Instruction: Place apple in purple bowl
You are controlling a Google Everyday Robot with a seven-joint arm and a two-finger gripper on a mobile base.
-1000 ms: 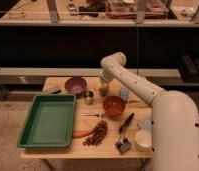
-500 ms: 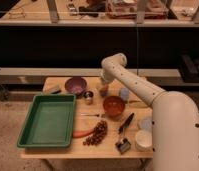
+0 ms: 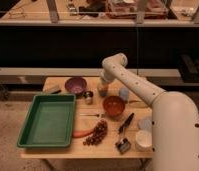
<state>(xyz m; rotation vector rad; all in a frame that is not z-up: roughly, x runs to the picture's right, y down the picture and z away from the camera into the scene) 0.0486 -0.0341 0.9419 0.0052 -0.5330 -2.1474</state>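
**Warm, dim light over the table, dark behind**

The room is lit low and amber from overhead. The wooden table (image 3: pixel 58 150) catches most of the light, and the white arm (image 3: pixel 143 92) is the brightest thing here, without hard glare. Behind the table runs a wide black band of shadow, with a paler shelf above it. Shadows under the objects are short and soft. The gripper (image 3: pixel 102 86), at the back of the table, hangs shaded under its wrist, closed on the apple (image 3: pixel 102 92). Everything looks soft and grainy.
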